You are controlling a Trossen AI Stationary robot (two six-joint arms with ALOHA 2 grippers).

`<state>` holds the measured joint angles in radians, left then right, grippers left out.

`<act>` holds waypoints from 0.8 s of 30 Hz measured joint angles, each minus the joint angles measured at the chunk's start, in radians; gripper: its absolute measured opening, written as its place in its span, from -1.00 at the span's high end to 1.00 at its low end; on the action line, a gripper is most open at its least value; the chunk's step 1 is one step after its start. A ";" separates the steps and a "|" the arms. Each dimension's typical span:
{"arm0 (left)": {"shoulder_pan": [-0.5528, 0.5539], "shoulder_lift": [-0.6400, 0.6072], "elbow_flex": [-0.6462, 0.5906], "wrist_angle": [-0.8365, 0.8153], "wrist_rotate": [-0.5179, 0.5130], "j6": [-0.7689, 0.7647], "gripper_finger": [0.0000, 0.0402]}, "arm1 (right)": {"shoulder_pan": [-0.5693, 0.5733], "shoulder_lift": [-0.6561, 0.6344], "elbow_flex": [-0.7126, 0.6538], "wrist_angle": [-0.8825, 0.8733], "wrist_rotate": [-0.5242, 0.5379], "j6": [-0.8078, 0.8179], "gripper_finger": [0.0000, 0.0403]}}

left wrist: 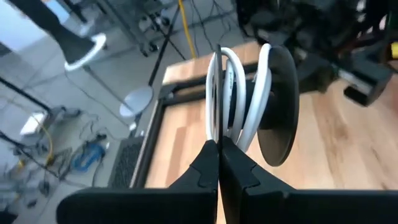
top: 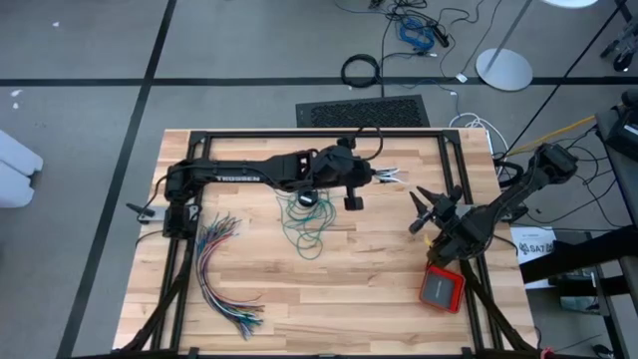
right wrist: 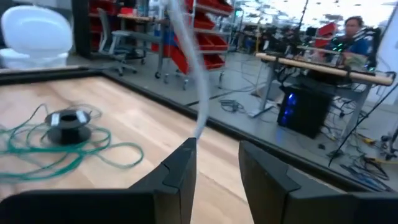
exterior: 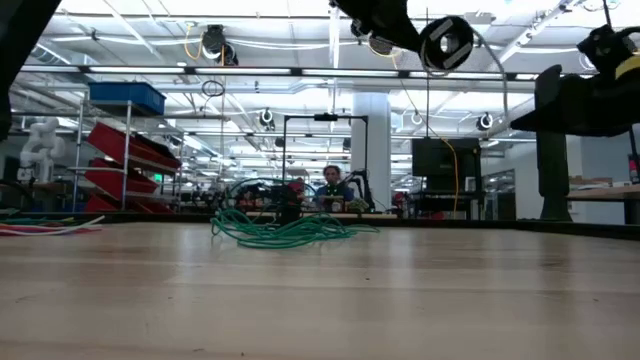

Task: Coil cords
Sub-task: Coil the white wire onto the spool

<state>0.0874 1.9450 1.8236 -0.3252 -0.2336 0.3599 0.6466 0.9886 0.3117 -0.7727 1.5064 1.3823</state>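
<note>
hidden: black cord, not made out anywhere | blurred: white cord (right wrist: 194,74) close to right wrist camera, top cut by edge | cut off: black spool (left wrist: 278,106) partly behind white loops (left wrist: 233,93) | too small: person (exterior: 331,186) beyond table

Teal-green cord (top: 305,227), thin, lying loose in tangled overlapping loops on the wooden table, spread around and under a small black spool (top: 306,197), trailing away from it toward the table's middle, black cord not discernible
</note>
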 joint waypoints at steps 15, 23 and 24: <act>0.002 -0.003 0.000 -0.035 0.025 -0.014 1.00 | -0.093 0.000 0.038 0.247 -0.036 -0.398 0.48; -0.017 -0.003 0.000 -0.035 0.032 -0.010 1.00 | -0.166 0.000 0.038 0.354 -0.094 -0.523 0.48; -0.018 -0.003 0.000 -0.034 0.032 -0.009 1.00 | -0.174 0.000 0.038 0.388 -0.109 -0.566 0.48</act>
<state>0.0696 1.9423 1.8236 -0.3595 -0.2012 0.3504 0.4729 0.9886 0.3496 -0.3849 1.3978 0.8163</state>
